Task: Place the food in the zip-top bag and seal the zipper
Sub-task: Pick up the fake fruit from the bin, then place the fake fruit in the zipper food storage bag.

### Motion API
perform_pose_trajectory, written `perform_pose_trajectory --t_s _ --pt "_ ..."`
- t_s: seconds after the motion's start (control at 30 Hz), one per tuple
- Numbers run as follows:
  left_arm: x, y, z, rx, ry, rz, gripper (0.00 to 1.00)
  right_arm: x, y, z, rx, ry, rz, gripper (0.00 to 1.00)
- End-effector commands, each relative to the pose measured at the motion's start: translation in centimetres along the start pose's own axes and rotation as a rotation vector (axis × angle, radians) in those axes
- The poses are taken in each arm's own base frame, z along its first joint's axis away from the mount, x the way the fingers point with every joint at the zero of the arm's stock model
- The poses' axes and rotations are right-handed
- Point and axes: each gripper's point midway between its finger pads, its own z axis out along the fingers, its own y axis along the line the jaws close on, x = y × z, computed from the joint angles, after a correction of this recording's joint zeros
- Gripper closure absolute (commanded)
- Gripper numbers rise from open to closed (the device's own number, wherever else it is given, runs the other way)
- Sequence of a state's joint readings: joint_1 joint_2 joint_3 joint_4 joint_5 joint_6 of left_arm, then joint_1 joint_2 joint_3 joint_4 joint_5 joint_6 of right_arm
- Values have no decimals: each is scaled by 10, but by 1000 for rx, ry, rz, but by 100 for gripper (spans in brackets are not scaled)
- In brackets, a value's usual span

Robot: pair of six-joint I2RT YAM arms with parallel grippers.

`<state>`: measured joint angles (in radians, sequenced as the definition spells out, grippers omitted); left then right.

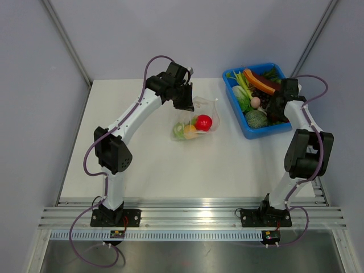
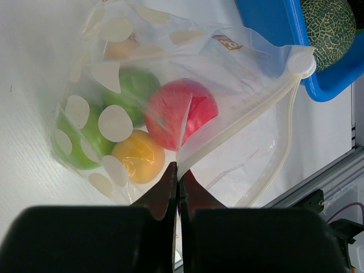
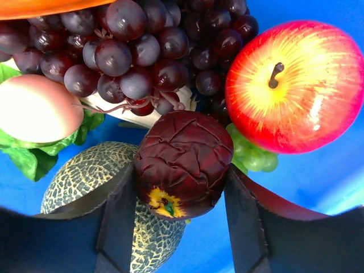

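Observation:
The clear zip-top bag (image 1: 196,120) lies mid-table, holding a red fruit (image 2: 182,114), a green one (image 2: 133,85) and a yellow one (image 2: 139,162). Its mouth gapes, and the zipper (image 2: 244,119) runs up to a white slider (image 2: 300,63). My left gripper (image 2: 178,170) is shut on the bag's mouth edge; it also shows in the top view (image 1: 185,102). My right gripper (image 3: 181,179) is down in the blue tray (image 1: 250,133), its fingers (image 3: 122,199) pressed on both sides of a dark red wrinkled fruit (image 3: 182,159).
The tray at the back right holds a red-yellow apple (image 3: 296,85), dark grapes (image 3: 142,51), a netted melon (image 3: 85,176), green grapes (image 3: 253,156), a pale pink piece (image 3: 34,108) and leafy greens. The tray stands close to the bag's right side (image 2: 273,23).

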<state>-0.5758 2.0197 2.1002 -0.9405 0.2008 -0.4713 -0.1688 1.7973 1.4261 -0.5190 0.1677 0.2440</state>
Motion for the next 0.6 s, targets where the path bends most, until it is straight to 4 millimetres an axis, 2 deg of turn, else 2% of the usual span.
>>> perform_pose_trajectory --t_s 0.0,0.07,0.17,0.27,0.43,0.47,0.53,0.57 --pt "-13 -13 -17 58 -55 21 100 -38 2 -29 -22 -126 30 51" --pt "-13 -13 -16 58 -54 19 100 -47 5 -46 -49 -165 38 57" --pt "-12 -13 -15 58 -53 20 100 -55 10 -66 -93 -192 45 57" --pt "-14 -14 -16 62 -58 20 100 -65 18 -96 -157 -234 54 58" --pt "-14 -14 -15 62 -58 17 100 -62 28 -126 -249 -243 62 59" --pt "-14 -14 -15 63 -57 19 100 -60 34 -138 -302 -249 60 59" --pt "-14 -14 -14 64 -55 15 100 -56 41 -151 -357 -248 66 59" --pt "-14 -14 -15 64 -57 16 100 -52 49 -165 -417 -254 57 60"
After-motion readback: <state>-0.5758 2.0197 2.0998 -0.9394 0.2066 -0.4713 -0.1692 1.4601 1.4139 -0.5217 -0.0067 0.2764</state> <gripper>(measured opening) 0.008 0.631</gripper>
